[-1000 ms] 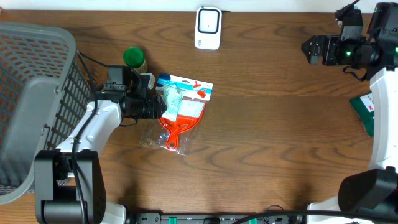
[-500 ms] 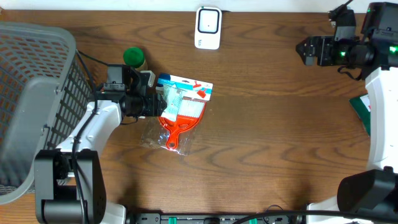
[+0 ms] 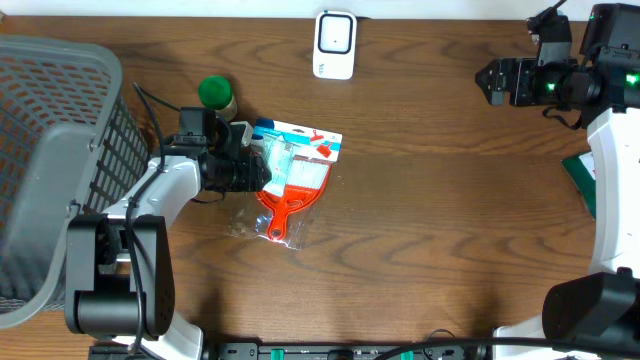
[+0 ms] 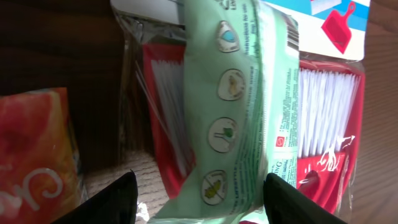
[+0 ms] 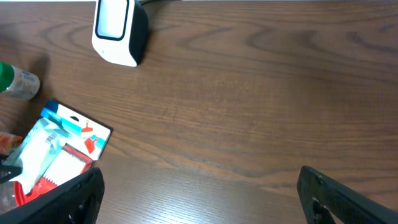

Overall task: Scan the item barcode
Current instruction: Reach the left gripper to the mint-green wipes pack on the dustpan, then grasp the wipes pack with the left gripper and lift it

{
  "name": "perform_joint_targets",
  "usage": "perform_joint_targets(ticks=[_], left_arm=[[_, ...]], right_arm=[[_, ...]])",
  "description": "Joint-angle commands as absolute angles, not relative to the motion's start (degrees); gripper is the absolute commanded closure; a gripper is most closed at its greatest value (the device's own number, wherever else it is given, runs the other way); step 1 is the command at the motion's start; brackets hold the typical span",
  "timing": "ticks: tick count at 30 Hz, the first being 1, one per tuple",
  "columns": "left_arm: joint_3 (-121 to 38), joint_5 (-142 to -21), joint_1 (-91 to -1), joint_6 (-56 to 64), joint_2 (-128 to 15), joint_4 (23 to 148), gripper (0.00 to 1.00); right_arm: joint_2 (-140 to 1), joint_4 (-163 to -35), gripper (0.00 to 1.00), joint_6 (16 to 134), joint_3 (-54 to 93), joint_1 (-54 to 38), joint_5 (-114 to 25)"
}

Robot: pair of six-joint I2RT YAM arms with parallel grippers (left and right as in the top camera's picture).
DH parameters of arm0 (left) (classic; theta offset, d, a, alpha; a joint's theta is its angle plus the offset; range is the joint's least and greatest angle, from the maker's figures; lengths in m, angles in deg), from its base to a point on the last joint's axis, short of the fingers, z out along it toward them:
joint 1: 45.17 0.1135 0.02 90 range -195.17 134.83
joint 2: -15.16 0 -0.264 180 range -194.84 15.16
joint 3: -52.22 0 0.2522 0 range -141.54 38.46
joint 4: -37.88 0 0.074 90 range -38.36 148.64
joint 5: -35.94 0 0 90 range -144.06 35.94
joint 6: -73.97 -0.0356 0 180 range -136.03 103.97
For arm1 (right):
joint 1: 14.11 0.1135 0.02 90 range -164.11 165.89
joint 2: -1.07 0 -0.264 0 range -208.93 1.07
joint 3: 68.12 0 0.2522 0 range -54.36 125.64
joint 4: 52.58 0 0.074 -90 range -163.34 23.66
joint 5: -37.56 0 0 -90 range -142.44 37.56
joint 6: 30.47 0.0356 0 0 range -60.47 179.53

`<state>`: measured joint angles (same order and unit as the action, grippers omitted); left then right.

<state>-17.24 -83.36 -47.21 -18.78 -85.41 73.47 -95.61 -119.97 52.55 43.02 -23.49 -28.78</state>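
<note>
In the left wrist view, the left gripper (image 4: 201, 186) stands over the green packet (image 4: 239, 106), one dark finger at each lower corner of the frame. The jaws are about half apart and the packet runs between them. This looks like the position for a pick. The right-hand finger seems to be at the packet's edge, but I cannot tell if it presses it. Nothing is lifted yet.

The packet lies across the dustpan set (image 3: 295, 175), a red pan and brush in clear wrap, left of centre on the table (image 3: 430, 230). An orange pack (image 4: 34, 149) lies just beside it, at the left of the wrist frame. A little further up and left stands the green-capped bottle (image 3: 215, 93). The grey basket (image 3: 60, 120) fills the left edge, probably for goods after scanning.

At the top centre, well apart from the packet, is the white scanner (image 3: 334, 44). I judge that the packet must be raised and carried there.

The right gripper (image 3: 490, 82) hangs at the upper right with jaws wide and holds nothing. There it leaves the way to the scanner free.
</note>
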Motion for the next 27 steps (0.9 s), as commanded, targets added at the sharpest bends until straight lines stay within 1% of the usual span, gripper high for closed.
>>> perform_joint_targets(ticks=[1,3,4,5,6,8,9,10,12,13,15,19,25,27], left_arm=[[-16.9,-85.7,-47.2,-18.1,-85.6,73.3,0.36],[-16.9,-87.8,-47.2,-18.1,-85.6,73.2,0.37],[-16.9,-88.5,-47.2,-18.1,-85.6,73.1,0.41],[-16.9,-88.8,-47.2,-18.1,-85.6,73.1,0.45],[-16.9,-89.1,-47.2,-18.1,-85.6,73.1,0.51],[-16.9,-89.5,-47.2,-18.0,-85.6,73.1,0.67],[-16.9,-89.5,-47.2,-18.0,-85.6,73.1,0.73],[-16.9,-89.5,-47.2,-18.0,-85.6,73.1,0.78],[-16.9,-89.5,-47.2,-17.8,-85.6,73.1,0.81],[-16.9,-89.5,-47.2,-17.8,-85.6,73.1,0.85],[-16.9,-89.5,-47.2,-17.8,-85.6,73.1,0.89],[-16.9,-89.5,-47.2,-17.6,-85.6,73.1,0.92],[-16.9,-90.1,-47.2,-17.6,-85.6,73.1,0.93],[-16.9,-92.6,-47.2,-17.7,-85.6,72.6,0.93]], right_arm=[[-94.7,-120.1,0.04,51.8,43.0,-23.0,-28.6],[-94.7,-120.1,0.04,51.7,43.0,-23.0,-28.6],[-94.7,-120.1,0.04,51.7,43.0,-23.0,-28.6],[-94.7,-120.1,0.04,51.7,43.0,-23.0,-28.6],[-94.7,-120.1,0.04,51.7,43.0,-23.0,-28.6],[-94.7,-120.1,0.04,51.7,43.0,-23.0,-28.6],[-94.7,-120.1,0.04,51.7,43.0,-23.0,-28.6],[-94.7,-120.1,0.04,51.7,43.0,-23.0,-28.6],[-94.7,-120.1,0.04,51.7,43.0,-23.0,-28.6],[-94.7,-120.1,0.04,51.7,43.0,-23.0,-28.6],[-94.7,-120.1,0.04,51.7,43.0,-23.0,-28.6],[-94.7,-120.1,0.04,51.7,43.0,-23.0,-28.6],[-94.7,-120.1,0.05,51.7,43.0,-23.0,-28.6],[-94.7,-120.1,0.05,51.7,43.0,-23.0,-28.6]])
